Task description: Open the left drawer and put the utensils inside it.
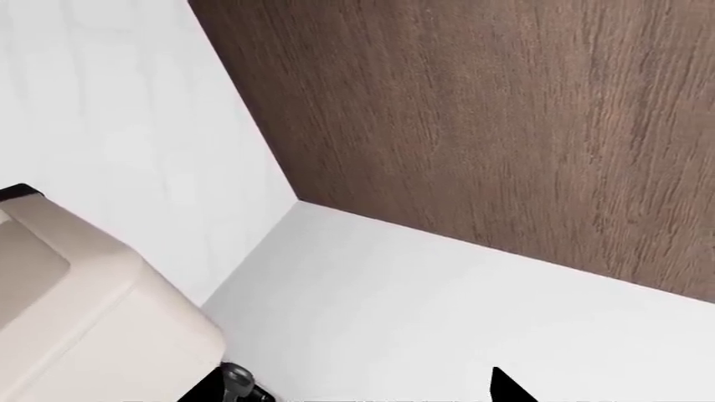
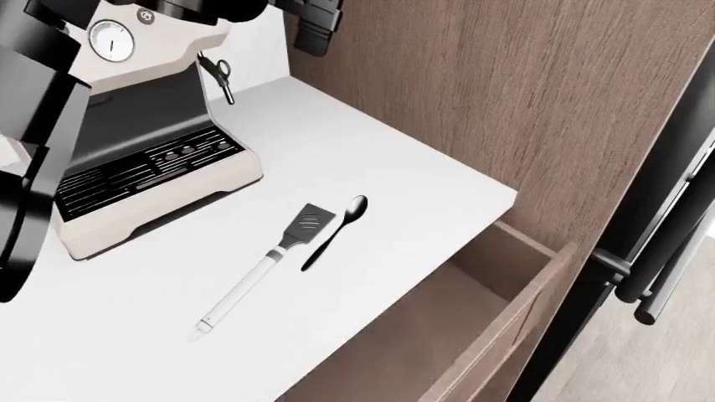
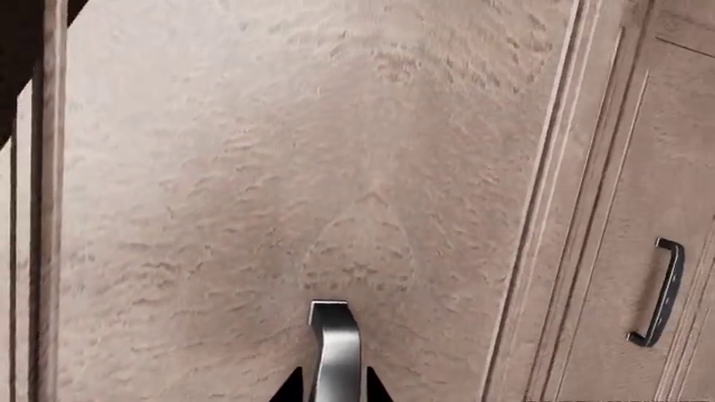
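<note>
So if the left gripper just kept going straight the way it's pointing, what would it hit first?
Probably the white countertop near the corner, then the brown wood panel behind it. Only the tips of the left gripper show, so the depth is uncertain. The cream coffee machine sits off to one side.

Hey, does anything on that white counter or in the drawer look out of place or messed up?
Nothing looks spilled or damaged. The white-handled slotted spatula and glossy black spoon lie loose side by side on the white countertop, while the wood-grain drawer below stands pulled open with nothing visible inside.
</note>
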{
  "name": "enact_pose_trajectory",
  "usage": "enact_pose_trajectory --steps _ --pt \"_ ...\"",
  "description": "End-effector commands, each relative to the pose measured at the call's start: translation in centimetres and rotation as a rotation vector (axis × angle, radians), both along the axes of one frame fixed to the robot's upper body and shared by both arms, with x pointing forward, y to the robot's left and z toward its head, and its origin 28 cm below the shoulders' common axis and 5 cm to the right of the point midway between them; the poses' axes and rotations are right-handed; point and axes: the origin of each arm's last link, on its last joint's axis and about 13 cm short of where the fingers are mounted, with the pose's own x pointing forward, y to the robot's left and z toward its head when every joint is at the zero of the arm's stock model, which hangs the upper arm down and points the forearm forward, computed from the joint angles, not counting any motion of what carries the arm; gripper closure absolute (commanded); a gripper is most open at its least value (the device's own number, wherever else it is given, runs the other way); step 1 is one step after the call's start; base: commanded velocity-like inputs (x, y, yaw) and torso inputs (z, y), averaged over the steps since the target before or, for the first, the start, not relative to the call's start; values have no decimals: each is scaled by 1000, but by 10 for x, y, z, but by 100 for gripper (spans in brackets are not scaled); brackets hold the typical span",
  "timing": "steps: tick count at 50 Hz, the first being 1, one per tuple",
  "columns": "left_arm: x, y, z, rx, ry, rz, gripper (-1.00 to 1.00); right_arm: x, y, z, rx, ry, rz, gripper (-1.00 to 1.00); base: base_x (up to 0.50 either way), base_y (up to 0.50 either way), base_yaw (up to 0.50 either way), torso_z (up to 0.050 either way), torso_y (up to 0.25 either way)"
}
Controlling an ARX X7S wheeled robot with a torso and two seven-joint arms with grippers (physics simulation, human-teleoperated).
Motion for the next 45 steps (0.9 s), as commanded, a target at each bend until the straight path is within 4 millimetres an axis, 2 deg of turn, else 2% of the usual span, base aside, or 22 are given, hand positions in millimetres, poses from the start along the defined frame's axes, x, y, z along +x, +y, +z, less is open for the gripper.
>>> enact_pose_trajectory --steps 1,21,29,30,45 --pt "-5 -1 -3 -1 -1 -3 -100 -10 -62 9 -262 -4 -257 100 -3 -3 -5 0 0" --pt "-1 -1 -1 -3 3 -6 -100 -22 -74 11 -293 14 -409 100 -1 -1 -1 0 0" --pt "-1 -1 -1 -5 4 -7 -100 -21 -73 12 -271 -22 -400 100 0 0 0 0 0" --pt "-1 -1 -2 -4 4 -6 -100 -21 -74 12 -274 -11 -403 -100 0 0 0 0 0" --pt "3 1 1 -8 4 -2 -100 -27 -93 29 -288 -51 -635 -100 0 0 0 0 0"
